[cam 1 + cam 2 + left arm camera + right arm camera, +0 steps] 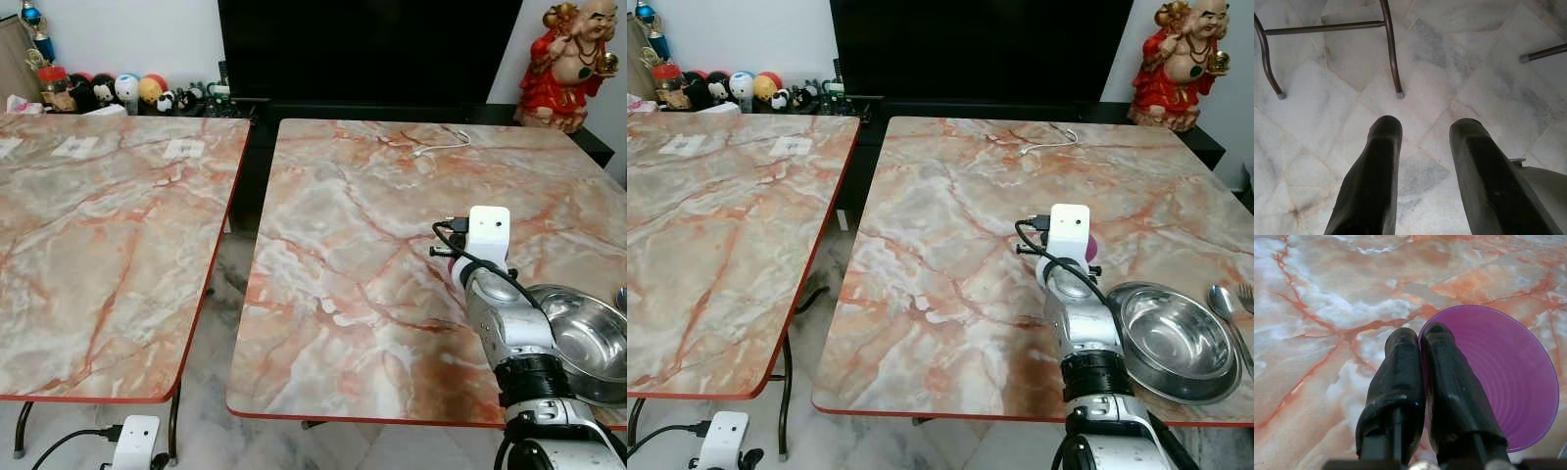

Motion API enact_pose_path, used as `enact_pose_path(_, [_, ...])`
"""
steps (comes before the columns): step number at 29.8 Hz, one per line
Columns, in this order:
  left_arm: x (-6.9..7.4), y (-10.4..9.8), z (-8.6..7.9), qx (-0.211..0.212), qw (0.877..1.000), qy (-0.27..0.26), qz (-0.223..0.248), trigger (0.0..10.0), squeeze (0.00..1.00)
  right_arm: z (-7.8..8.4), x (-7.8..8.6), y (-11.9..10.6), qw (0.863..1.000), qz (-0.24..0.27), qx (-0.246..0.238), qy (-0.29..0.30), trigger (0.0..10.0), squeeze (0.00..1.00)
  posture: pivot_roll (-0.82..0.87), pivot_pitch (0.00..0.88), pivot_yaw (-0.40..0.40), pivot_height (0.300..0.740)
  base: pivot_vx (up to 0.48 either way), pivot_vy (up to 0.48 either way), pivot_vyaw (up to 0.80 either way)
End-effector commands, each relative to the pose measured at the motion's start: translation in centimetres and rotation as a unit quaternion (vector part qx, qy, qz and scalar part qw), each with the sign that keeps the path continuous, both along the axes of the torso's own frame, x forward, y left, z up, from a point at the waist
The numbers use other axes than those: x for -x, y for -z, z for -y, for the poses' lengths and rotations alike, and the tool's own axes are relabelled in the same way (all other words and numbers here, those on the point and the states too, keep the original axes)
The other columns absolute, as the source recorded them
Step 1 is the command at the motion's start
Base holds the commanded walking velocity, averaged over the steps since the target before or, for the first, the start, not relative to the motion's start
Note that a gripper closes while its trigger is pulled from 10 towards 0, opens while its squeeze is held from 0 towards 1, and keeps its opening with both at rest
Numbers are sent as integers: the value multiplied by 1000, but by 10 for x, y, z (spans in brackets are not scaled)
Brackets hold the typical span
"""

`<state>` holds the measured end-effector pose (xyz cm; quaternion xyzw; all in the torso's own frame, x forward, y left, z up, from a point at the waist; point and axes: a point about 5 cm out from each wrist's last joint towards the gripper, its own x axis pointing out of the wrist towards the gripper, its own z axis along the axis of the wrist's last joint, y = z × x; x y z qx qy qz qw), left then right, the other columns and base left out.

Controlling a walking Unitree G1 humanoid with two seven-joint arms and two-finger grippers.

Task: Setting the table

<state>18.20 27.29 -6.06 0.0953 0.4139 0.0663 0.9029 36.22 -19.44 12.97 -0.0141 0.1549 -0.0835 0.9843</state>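
Observation:
My right gripper is shut on the rim of a purple plastic cup, one finger inside it and one outside, just above the marble table. A sliver of the cup peeks out behind the right wrist. To the right of that arm, near the table's front edge, sits a steel bowl, with a spoon and a fork beside it. My left gripper hangs low over the floor, open, with nothing between its fingers.
A second marble table stands to the left across a narrow gap. A white cable lies at the far side of the right table. Behind are a black screen, small toys and a red statue.

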Motion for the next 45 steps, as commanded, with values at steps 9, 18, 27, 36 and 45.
enact_pose_path(9, [4,1,-3,1,1000,-5,-11,10000,0,0,3,8,1000,-21,-9,6,10000,0,68,0,-32,740,0,0,0])
enact_pose_path(18, [4,1,-3,1,1000,-6,-11,10000,0,1,2,7,1000,-20,-12,11,10000,24,70,0,-33,740,0,0,0])
enact_pose_path(27, [4,1,-3,1,1000,-6,-10,10000,0,2,2,6,1000,-18,-13,15,10000,290,71,0,-33,740,0,0,0])
enact_pose_path(36, [4,1,-3,1,1000,-6,-11,10000,0,3,1,4,1000,-16,-13,17,10000,286,71,0,-34,740,0,0,0])
enact_pose_path(45, [4,1,-3,1,1000,-6,-11,10000,0,3,1,4,1000,-17,-14,19,10000,498,71,0,-35,740,0,0,0])
